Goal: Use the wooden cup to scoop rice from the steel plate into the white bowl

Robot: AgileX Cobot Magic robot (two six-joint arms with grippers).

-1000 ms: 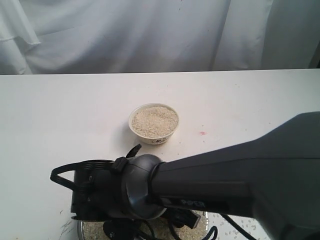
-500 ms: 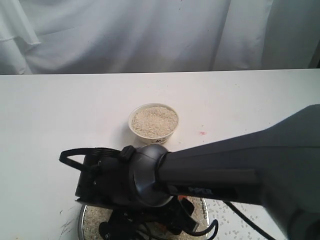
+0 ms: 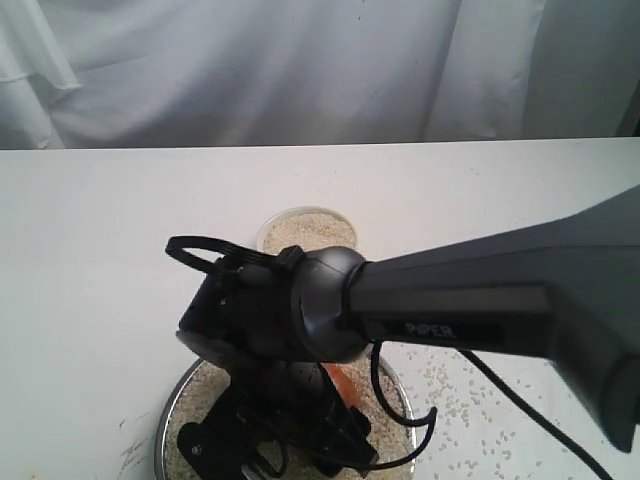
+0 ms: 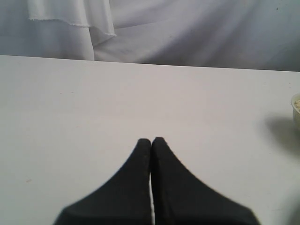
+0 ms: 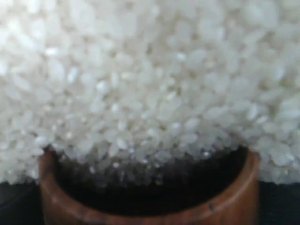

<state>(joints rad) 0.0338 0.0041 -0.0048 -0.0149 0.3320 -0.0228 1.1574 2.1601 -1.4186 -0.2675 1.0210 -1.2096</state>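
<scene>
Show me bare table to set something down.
Free, exterior view: table left of the bowl, and the strip between bowl and curtain. Crowded: around the plate, under the right arm, spilled rice to its right.

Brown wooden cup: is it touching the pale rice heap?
Touching. Right wrist view: the brown wooden cup is pushed into the pale rice, grains spilling over its rim.

Exterior: raised, facing curtain point(image 3: 250, 70) across table point(image 3: 90, 230). Left wrist: low, same heading, shares white bowl point(image 4: 297, 111). Right wrist: tight on rice point(image 5: 150, 70), wooden cup point(image 5: 150, 214).
</scene>
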